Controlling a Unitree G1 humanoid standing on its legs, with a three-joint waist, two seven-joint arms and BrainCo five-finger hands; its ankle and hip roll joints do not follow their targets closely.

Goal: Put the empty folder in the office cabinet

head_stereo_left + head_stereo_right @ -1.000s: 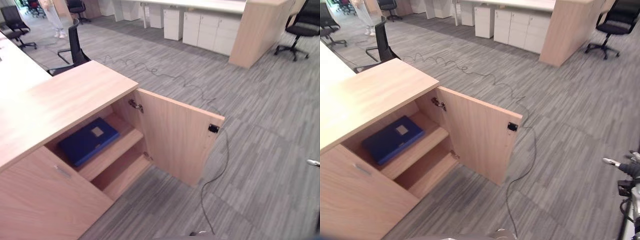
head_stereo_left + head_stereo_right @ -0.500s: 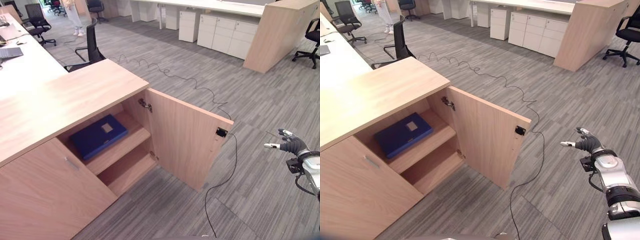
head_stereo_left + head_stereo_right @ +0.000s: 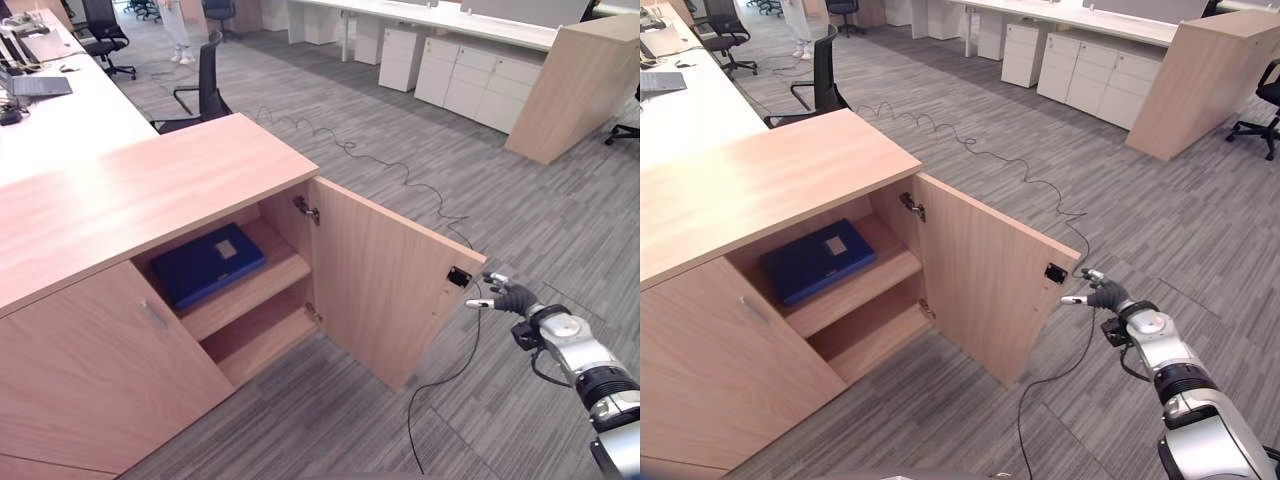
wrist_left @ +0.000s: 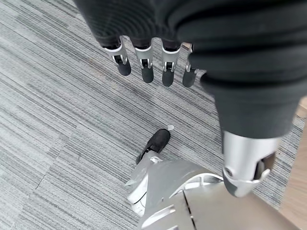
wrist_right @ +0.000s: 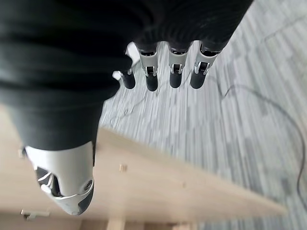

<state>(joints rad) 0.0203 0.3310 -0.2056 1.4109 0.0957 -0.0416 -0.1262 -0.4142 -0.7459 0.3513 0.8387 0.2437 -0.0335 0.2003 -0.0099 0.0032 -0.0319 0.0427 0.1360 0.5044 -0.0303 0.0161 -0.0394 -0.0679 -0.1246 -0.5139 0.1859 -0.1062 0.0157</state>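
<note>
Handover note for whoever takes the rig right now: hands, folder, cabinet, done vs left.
Right hand: open, holding nothing, raised beside the free edge of the open cabinet door; whether it touches the door is unclear.
Left hand: open, holding nothing, hanging over the carpet.
Blue folder: lying flat on the upper shelf inside the cabinet.
Done: folder is in the cabinet.
Left: the door stands wide open; probably swing it shut with the right hand.

Blue folder [image 3: 208, 264] lies (flat) on cabinet shelf [image 3: 262, 281].
</note>
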